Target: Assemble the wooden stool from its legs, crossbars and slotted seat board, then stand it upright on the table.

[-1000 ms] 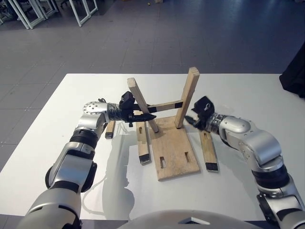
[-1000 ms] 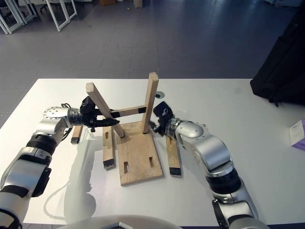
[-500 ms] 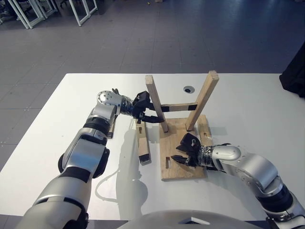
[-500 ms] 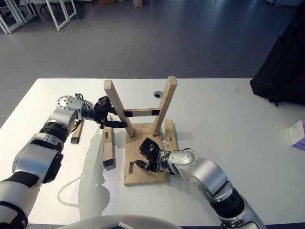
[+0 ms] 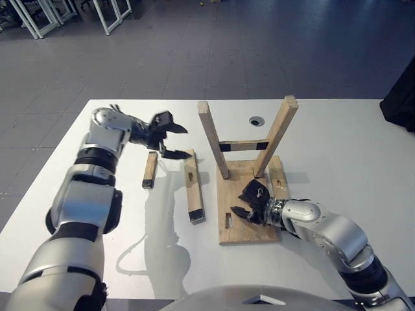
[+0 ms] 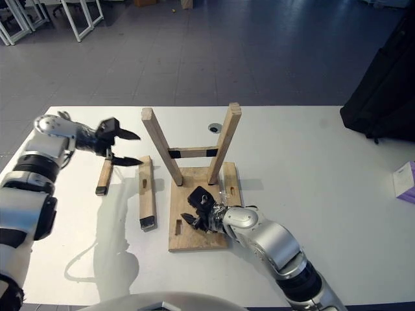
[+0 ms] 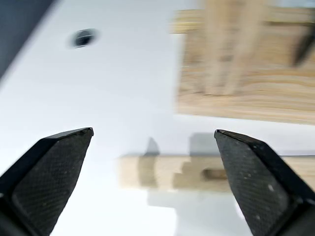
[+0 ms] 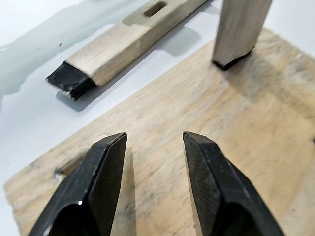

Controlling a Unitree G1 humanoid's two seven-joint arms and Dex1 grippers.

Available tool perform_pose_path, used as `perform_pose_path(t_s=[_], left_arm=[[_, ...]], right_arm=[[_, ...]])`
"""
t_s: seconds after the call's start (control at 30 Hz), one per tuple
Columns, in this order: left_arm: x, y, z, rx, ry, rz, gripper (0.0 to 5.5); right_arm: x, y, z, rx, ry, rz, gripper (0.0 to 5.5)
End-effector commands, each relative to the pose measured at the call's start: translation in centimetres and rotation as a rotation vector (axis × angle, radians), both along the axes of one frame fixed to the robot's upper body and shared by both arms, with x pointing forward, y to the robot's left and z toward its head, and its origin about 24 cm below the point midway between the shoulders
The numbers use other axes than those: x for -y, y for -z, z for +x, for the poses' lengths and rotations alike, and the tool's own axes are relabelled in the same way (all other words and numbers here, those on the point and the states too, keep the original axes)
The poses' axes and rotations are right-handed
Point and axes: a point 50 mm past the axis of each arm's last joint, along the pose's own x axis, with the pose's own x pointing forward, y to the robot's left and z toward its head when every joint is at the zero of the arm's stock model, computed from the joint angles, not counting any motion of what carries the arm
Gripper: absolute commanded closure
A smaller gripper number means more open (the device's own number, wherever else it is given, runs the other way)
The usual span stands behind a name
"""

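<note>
The slotted seat board (image 5: 249, 223) lies flat on the white table. Two legs (image 5: 213, 139) (image 5: 275, 136) stand in it, leaning slightly and joined by a crossbar (image 5: 244, 146). A loose leg (image 5: 192, 194) lies to the board's left, and a short crossbar (image 5: 149, 170) farther left. Another piece (image 5: 279, 183) lies along the board's right side. My left gripper (image 5: 188, 142) hangs open above the loose leg's far end, apart from the standing legs; its fingers (image 7: 59, 162) are spread wide. My right gripper (image 8: 155, 142) sits open and low over the board (image 8: 197, 123), near its front slots.
A round cable hole (image 5: 257, 120) is in the table behind the legs. A black bag (image 6: 382, 84) stands off the table's right side, and a small box (image 6: 405, 183) sits at the far right edge. Bare tabletop lies to the right and front.
My left gripper has let go of the left standing leg and pulled back to the left. The leg frame stays standing in the board. The right gripper has moved down and toward the board's front.
</note>
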Motion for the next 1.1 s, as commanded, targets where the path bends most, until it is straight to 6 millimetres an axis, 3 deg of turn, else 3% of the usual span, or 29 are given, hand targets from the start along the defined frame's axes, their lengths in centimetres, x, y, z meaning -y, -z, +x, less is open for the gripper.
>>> perform_pose_path(t_s=[0.03, 0.17, 0.33, 0.5, 0.67, 0.8, 0.97, 1.1], left_arm=[[-2.6, 0.5, -2.5, 0.176, -0.634, -0.185, 0.94], [-1.0, 3.8, -8.0, 0.172, -1.076, -0.261, 0.94], [-0.7, 7.1, -11.6, 0.069, -1.241, -0.193, 0.94], [-0.8, 8.2, -13.2, 0.008, -1.314, -0.158, 0.94], [-0.2, 10.6, -14.2, -0.125, -1.242, -0.144, 0.94], [-1.3, 12.6, -14.6, -0.170, -1.255, -0.094, 0.94], [-0.9, 16.0, -15.7, -0.275, -1.267, -0.153, 1.76], [-0.4, 17.5, -16.4, -0.308, -1.271, -0.150, 2.39]], right_arm=[[0.3, -1.7, 0.7, 0.086, 0.143, 0.049, 3.40], [0.1, -2.5, 0.8, 0.116, 0.205, 0.087, 3.40], [0.1, -2.8, 1.0, 0.122, 0.207, 0.085, 3.40], [0.2, -2.8, 0.8, 0.112, 0.215, 0.083, 3.40], [0.1, -2.8, 0.7, 0.103, 0.203, 0.080, 3.40], [0.0, -2.9, 0.9, 0.103, 0.181, 0.078, 3.40], [-0.2, -3.3, 1.2, 0.110, 0.150, 0.078, 3.40], [-0.2, -3.4, 1.2, 0.108, 0.137, 0.079, 3.40]])
